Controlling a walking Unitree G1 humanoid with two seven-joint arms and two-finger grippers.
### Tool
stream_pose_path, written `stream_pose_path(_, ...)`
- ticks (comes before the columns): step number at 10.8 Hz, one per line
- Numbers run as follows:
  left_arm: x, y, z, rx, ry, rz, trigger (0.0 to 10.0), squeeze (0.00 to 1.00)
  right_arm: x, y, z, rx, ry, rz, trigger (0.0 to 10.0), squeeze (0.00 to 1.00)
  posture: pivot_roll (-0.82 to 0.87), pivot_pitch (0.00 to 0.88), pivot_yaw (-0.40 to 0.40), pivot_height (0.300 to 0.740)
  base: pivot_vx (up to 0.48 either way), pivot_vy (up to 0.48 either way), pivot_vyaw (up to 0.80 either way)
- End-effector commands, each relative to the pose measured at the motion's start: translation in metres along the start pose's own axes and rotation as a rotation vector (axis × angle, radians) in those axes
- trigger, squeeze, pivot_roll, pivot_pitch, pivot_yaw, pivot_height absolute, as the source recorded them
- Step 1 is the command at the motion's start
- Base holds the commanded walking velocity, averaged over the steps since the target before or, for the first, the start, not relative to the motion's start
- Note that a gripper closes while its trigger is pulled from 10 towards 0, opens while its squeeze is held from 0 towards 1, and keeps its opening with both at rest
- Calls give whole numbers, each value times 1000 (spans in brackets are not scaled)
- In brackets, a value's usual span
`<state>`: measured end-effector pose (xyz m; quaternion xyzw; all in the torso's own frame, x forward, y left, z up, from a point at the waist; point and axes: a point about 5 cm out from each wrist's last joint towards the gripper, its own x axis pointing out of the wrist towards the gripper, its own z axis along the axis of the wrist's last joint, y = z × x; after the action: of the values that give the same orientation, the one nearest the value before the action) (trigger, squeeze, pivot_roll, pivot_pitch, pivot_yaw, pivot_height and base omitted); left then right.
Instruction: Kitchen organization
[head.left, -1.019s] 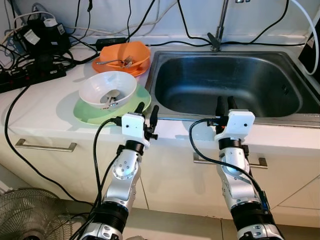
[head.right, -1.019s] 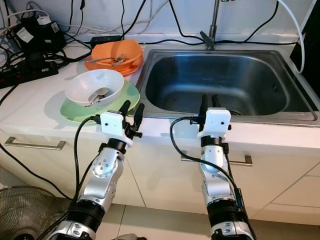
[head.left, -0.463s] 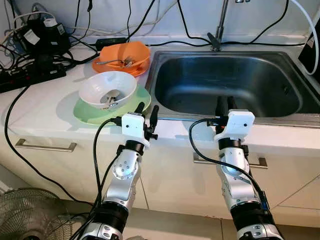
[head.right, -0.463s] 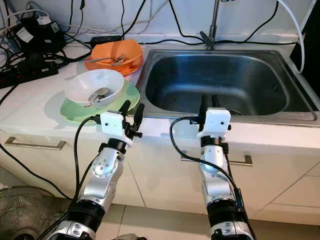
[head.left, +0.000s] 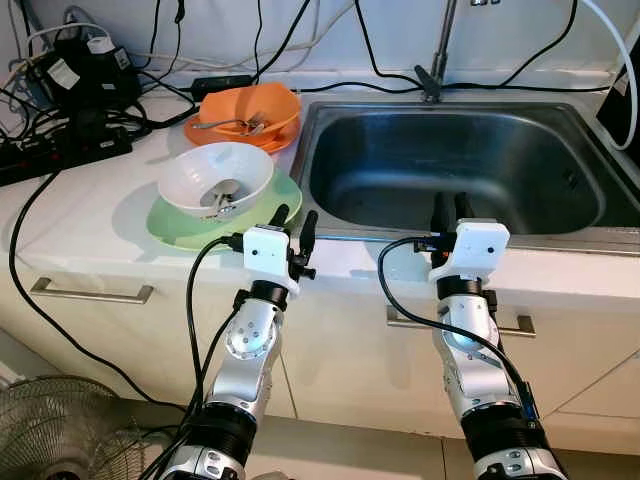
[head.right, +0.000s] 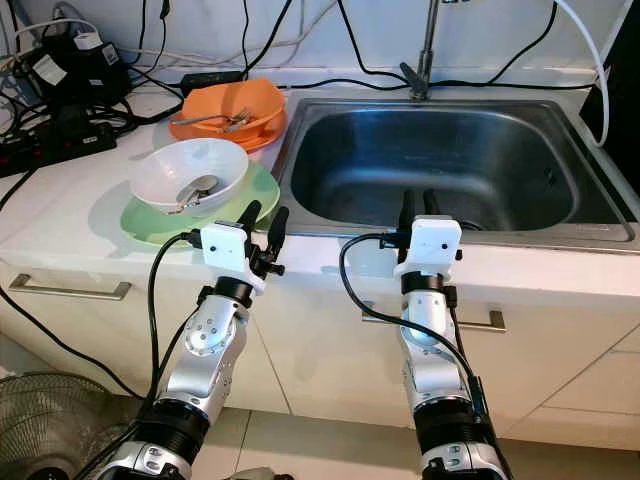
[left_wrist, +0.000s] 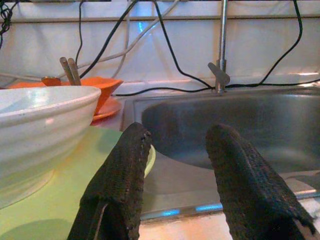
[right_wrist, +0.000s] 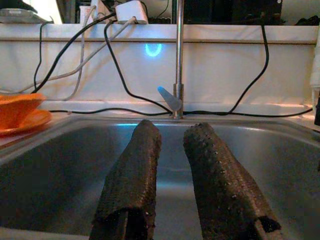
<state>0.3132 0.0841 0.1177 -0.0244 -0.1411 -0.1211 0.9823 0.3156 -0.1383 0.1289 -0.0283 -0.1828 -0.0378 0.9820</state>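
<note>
A: Hovering at the counter edge, nothing gripped. Left gripper (head.left: 294, 218) spread wide, just short of green plate (head.left: 170, 226), mid-left. Right gripper (head.left: 448, 205) slightly parted over sink (head.left: 560, 236).

B: Pre-grasp, probably. Next: reach left for white bowl (head.left: 215, 177) on that plate.

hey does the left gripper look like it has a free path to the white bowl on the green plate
Probably yes. The left gripper sits at the counter edge with its fingers apart, just short of the green plate. The white bowl stands on that plate to the gripper's left, with nothing between them.
</note>
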Motion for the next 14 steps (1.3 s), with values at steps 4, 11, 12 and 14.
stream_pose_path(4, 1, 1, -1, 9, 4, 6, 10000, 0, 2, 5, 3, 2, -8, 12, 10000, 0, 58, 0, 76, 740, 0, 0, 0)
stream_pose_path(11, 1, 0, -1, 6, 3, 6, 10000, 0, 3, 3, 7, 5, -23, 9, 10000, 0, 59, 0, 70, 740, 0, 0, 0)
stream_pose_path(12, 1, 0, -1, 6, 3, 6, 10000, 0, 4, 3, 7, 4, -23, 8, 10000, 0, 57, 0, 71, 740, 0, 0, 0)
stream_pose_path(14, 1, 0, -1, 5, 3, 4, 10000, 0, 4, 2, 8, 5, -29, 5, 10000, 0, 56, 0, 71, 740, 0, 0, 0)
